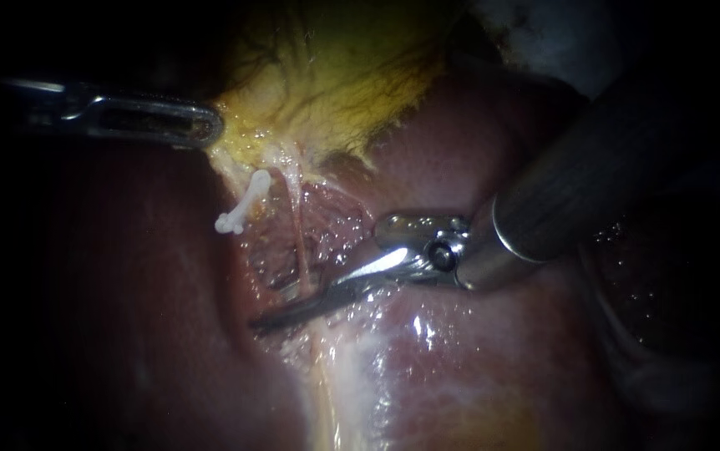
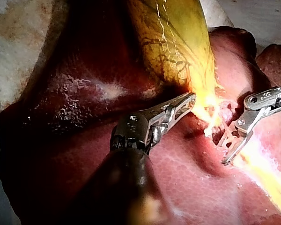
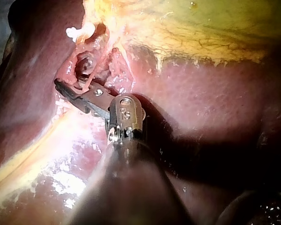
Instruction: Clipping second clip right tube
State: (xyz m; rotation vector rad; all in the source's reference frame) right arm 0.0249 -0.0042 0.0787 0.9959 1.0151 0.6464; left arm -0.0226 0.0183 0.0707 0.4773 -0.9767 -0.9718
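On liver [image 1: 477,167], thin pale right tube [image 1: 298,225], right tool [image 1: 293,306] slightly open astride it, left tool [image 1: 203,125] clamping gallbladder [image 1: 327,75]

Two instruments, left instrument [image 1: 203,125], right instrument [image 1: 272,318], one white clip [image 1: 243,203], one gallbladder [image 1: 335,75], one liver [image 1: 477,359]

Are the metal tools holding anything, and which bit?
The left instrument pinches the yellow gallbladder at its narrow end. Whether the right instrument grips the thin tube cannot be told.

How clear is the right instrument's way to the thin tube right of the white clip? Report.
Probably clear: the right instrument lies with its tip at the thin tube, nothing between them; the white clip sits apart.
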